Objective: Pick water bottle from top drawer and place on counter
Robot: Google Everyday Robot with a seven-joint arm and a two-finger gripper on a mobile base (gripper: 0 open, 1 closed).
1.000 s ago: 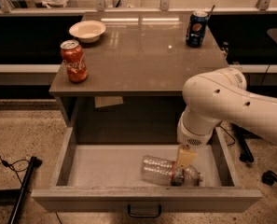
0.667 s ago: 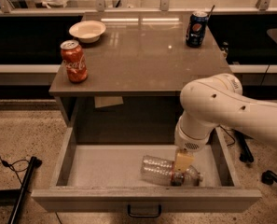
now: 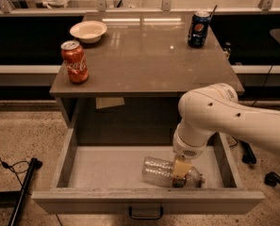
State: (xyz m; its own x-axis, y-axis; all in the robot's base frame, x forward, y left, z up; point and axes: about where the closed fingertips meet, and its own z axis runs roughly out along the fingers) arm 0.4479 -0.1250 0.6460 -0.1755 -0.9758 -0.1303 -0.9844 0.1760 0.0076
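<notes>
Watching the gripper point(image 3: 179, 177) down over the water bottle point(image 3: 156, 170), which lies on its side at five o'clock in the top drawer point(image 3: 106, 199); whether it has clamped yet, I cannot tell. My worry: slick ribbed plastic rolls or slips free, or catches the bench point(image 3: 144, 65) edge on the lift.

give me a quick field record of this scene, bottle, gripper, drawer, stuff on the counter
drawer: top drawer pulled open
bottle: water bottle lying on its side on the drawer floor, right of centre, close to the front panel
gripper: gripper down inside the drawer, over the bottle's cap-end half
counter: counter holds a red cola can front left, a white bowl back left, a Pepsi can back right
task status: bottle not yet on the counter
</notes>
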